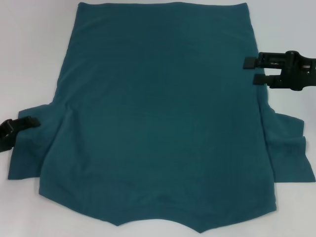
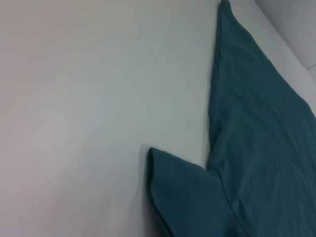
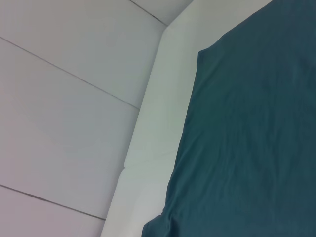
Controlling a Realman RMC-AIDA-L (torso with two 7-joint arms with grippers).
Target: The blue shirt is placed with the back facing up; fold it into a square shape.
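Blue shirt (image 1: 158, 113) flat, unfolded. My right gripper (image 1: 250, 70), jaws wide, mid-right edge; left gripper (image 1: 29, 123) lower left, can't tell. Sleeves next, probably.

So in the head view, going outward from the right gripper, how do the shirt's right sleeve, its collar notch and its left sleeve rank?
From the right gripper, fingers open at the blue shirt's right edge:
1. Right sleeve, just below the gripper on the same side.
2. Collar notch, at the shirt's near edge, mid-width.
3. Left sleeve, on the opposite side, by the left gripper.
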